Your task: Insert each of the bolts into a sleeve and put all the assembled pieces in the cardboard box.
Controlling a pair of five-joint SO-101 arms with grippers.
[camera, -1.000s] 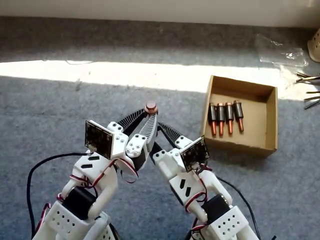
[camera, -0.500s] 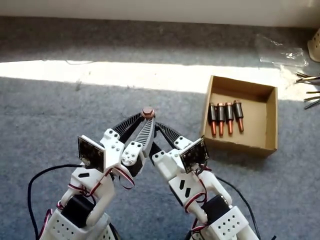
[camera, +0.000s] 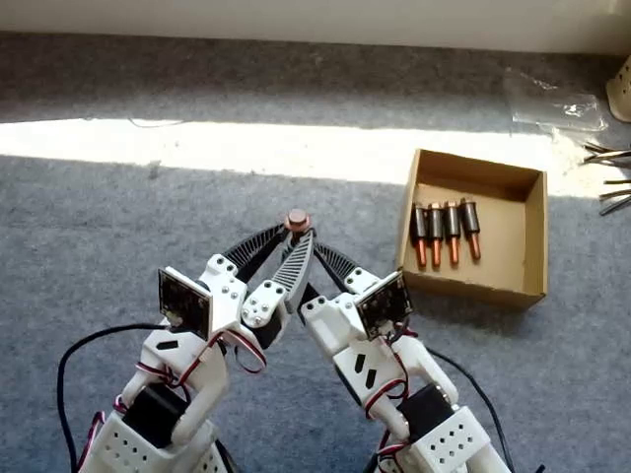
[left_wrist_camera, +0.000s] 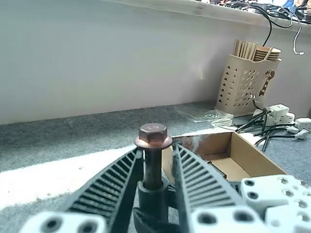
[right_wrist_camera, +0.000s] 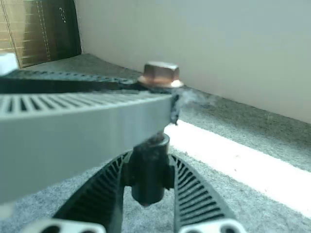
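The grey carpeted counter (camera: 118, 227) carries the cardboard box (camera: 537, 236) at the far right, with four assembled pieces (camera: 446, 232) lying side by side inside. Left of the box, held upright above the counter, the left end effector (left_wrist_camera: 158, 149) is part open around the bolt (left_wrist_camera: 153, 136) — the right end effector (right_wrist_camera: 149, 165) grips the black sleeve (right_wrist_camera: 149, 179) just beneath, the shank entering it.

Surface = grey carpet (camera: 99, 217) w/ a bright sunlit strip running across the upper half. Cardboard box (camera: 473, 283) sits on it right of center. Top right corner: a clear plastic bag (camera: 557, 103), plus a beige holder (camera: 621, 89) at the right edge. Some thin black cables (camera: 606, 153) lie just below, also at the right edge.
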